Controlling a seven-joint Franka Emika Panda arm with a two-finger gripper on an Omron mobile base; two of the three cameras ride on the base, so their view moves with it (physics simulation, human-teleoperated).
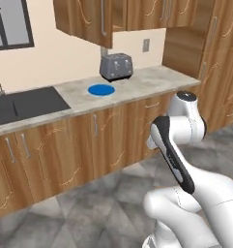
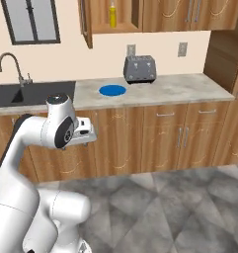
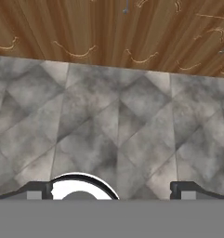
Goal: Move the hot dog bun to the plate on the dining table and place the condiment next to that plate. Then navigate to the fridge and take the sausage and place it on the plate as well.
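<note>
While parked before the wooden cabinets (image 2: 165, 138), jaws (image 3: 111, 190) spread wide over grey floor (image 3: 108, 130), holding nothing; yellow condiment (image 2: 112, 16), upright, white-nozzled, up in open wall cabinet above tabletop (image 2: 179, 89)

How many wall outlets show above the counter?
2, both in the right base view: one outlet directly behind the toaster, another further right, near the tall cabinet. More may sit hidden behind the toaster.
</note>
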